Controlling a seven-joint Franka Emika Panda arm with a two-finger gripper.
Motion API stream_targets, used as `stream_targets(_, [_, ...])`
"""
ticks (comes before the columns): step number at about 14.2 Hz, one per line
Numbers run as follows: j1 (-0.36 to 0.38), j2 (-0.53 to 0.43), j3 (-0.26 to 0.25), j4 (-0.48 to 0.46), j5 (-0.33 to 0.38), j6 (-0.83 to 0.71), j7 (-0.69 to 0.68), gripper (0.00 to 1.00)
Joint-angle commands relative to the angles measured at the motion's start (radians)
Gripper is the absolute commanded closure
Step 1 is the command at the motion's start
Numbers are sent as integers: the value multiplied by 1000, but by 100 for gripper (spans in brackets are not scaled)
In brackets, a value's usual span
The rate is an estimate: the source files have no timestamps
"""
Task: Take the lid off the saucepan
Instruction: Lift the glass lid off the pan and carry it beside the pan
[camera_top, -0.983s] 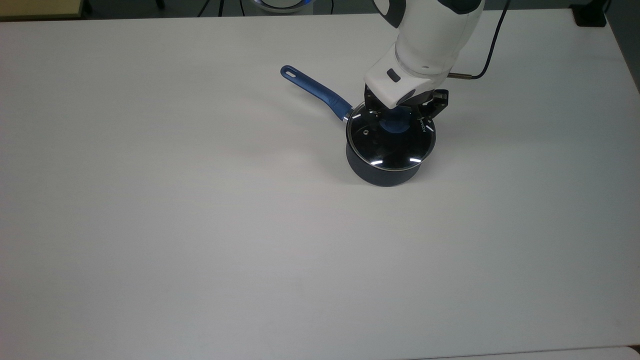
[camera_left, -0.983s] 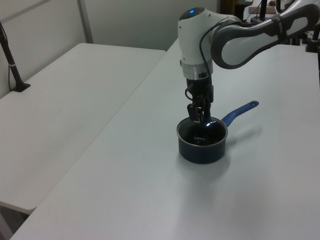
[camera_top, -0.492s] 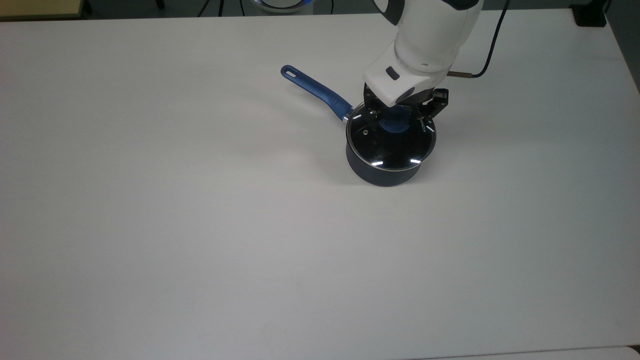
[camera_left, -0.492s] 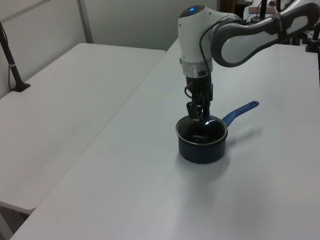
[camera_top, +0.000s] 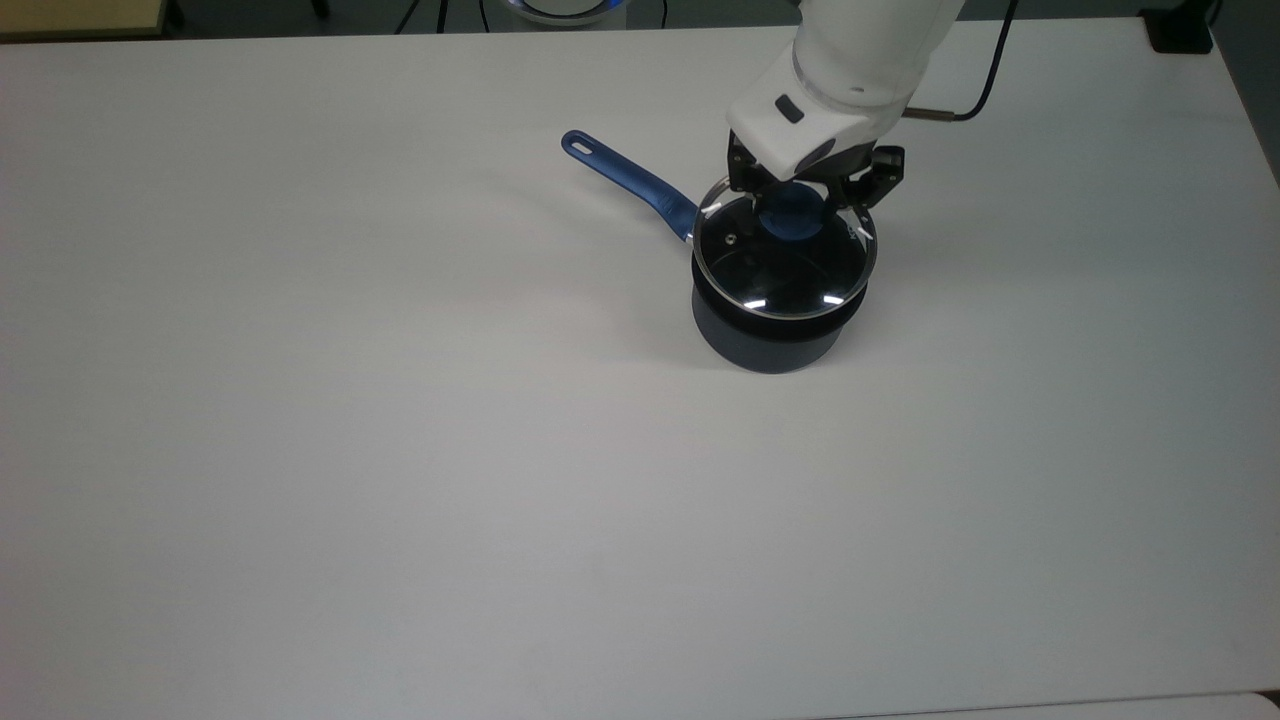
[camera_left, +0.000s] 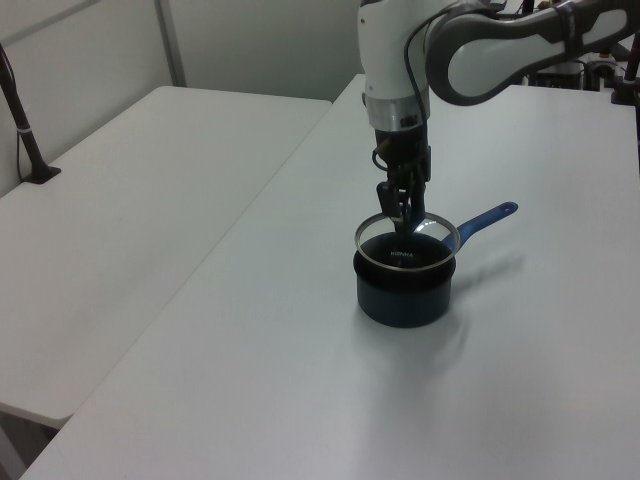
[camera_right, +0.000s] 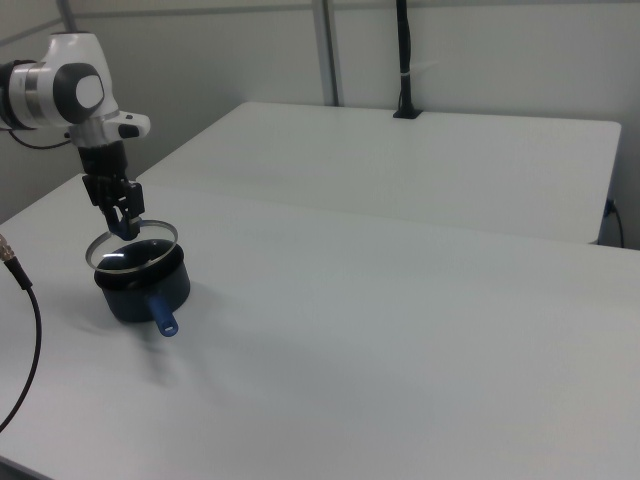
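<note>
The lid (camera_top: 785, 258) hangs just above the saucepan (camera_top: 765, 335), level, with the gripper (camera_top: 790, 212) directly over it and its fingers (camera_left: 402, 205) clenched on the blue knob (camera_top: 789, 220). To do the lift well, the arm would best rise straight up until the metal rim is well clear of the pot wall, then carry the lid sideways without tilting it. The pan's long handle (camera_top: 630, 182) points toward the top view's far left. A dark cable (camera_top: 985, 95) trails behind the arm on the white counter (camera_top: 400, 450); nothing blocks the way.
</note>
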Motion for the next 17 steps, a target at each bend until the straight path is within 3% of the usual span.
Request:
stream_targets(1, [2,-14,-18,13,14,-33,-12,78])
stream_targets(4, [-18,-14,-61,11,14,-34,-66,78])
stream_targets(9, [-24,-14,-225,5,26,-30,-219,78])
stream_targets(12, [-47,-9,-295,-13,48,-21,-313,78])
stream_targets(17, [-101,3,-303,-78,48,62,-367,78])
